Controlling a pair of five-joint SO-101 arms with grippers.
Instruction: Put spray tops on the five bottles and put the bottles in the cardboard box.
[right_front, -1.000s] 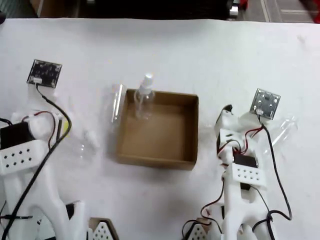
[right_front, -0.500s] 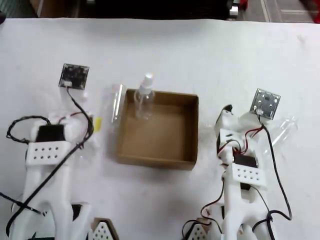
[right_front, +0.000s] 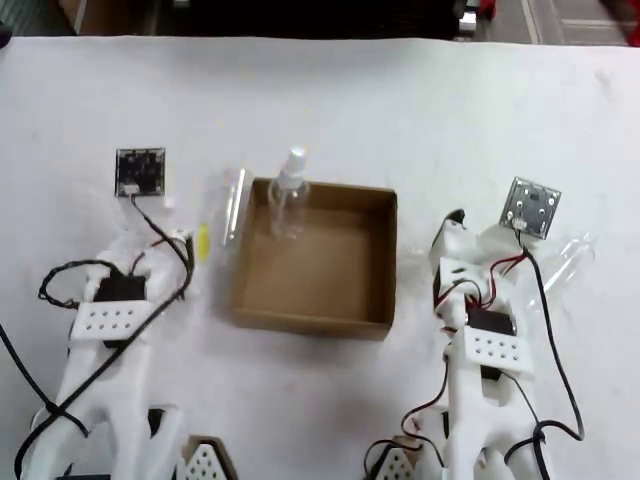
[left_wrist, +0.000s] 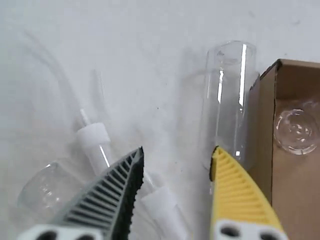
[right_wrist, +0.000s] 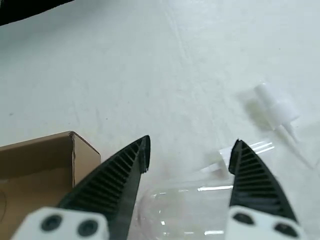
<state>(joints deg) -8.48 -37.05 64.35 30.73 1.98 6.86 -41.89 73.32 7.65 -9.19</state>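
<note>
The cardboard box (right_front: 316, 318) lies open in the middle of the table. One clear bottle with a white spray top (right_front: 289, 196) stands in its far left corner. Another clear bottle (left_wrist: 229, 100) lies topless along the box's left wall (left_wrist: 265, 125). My left gripper (left_wrist: 177, 152) is open just above the table beside that bottle, its yellow finger (right_front: 202, 243) near the box. Two white spray tops (left_wrist: 94, 141) and a further bottle (left_wrist: 42, 186) lie around its grey finger. My right gripper (right_wrist: 190, 145) is open over a lying clear bottle (right_wrist: 185, 205), right of the box. A spray top (right_wrist: 274, 110) lies beyond it.
Both arms' bases (right_front: 110, 330) (right_front: 485, 345) and their loose cables stand at the near edge, either side of the box. A clear bottle (right_front: 572, 252) lies right of the right arm. The far half of the white table (right_front: 400, 100) is bare.
The left arm has swung right toward the box and drawn back a little; its yellow finger now shows beside the box's left wall. The right arm has not moved.
</note>
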